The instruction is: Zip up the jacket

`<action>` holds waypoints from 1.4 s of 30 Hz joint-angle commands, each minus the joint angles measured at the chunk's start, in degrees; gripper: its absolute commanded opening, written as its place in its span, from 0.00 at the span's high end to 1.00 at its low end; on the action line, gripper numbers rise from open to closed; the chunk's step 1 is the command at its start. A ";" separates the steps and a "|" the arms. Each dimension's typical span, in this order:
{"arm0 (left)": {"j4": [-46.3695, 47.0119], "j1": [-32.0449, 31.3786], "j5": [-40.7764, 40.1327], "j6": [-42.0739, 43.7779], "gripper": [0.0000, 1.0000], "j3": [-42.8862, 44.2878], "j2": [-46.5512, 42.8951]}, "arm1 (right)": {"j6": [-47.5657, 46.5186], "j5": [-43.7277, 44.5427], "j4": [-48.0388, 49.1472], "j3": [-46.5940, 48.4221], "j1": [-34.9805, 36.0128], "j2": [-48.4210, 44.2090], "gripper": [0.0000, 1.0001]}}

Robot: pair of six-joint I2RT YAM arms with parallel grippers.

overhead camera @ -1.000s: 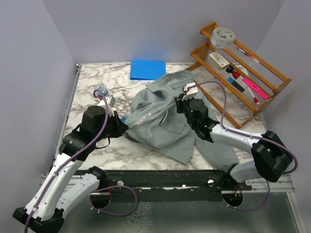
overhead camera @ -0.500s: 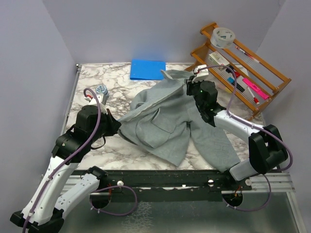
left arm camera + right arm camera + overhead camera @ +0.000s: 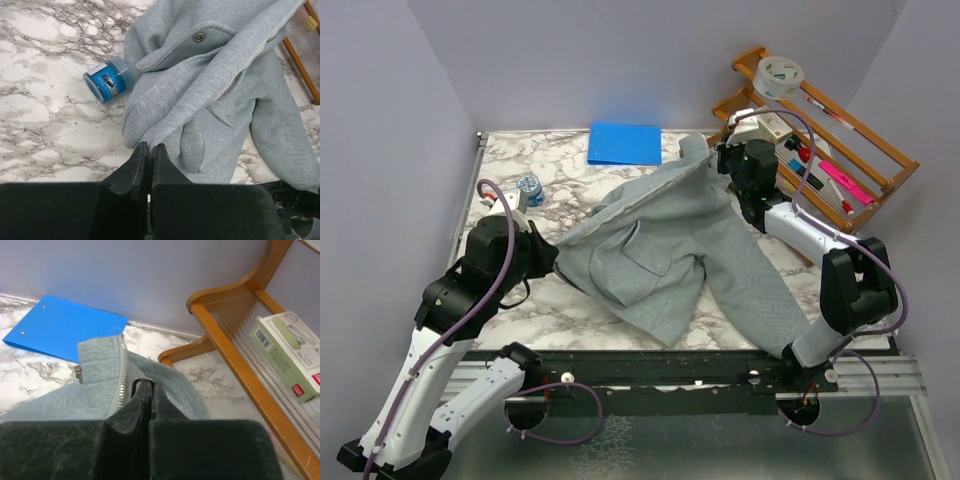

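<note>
Pinching jacket (image 3: 225, 55) hem, left fingers (image 3: 139, 162) together, right fingers (image 3: 139, 402) clamped on collar zipper (image 3: 123, 371)

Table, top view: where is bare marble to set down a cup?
Back left corner, bordered by the blue folder, the blue jar and the table edge. Also the near strip between the jacket and the front rail. The right side is crowded: wooden rack, sleeve.

Plain pale lilac walls (image 3: 620, 60) enclosed a white, grey-veined marble worktop (image 3: 555, 312). A slatted wooden rack (image 3: 865, 128) leaned at its far right corner.
</note>
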 commanded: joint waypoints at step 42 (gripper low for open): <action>11.87 0.37 -5.16 11.95 1.00 7.68 14.16 | -5.02 2.68 -17.38 23.07 -8.50 -6.05 1.00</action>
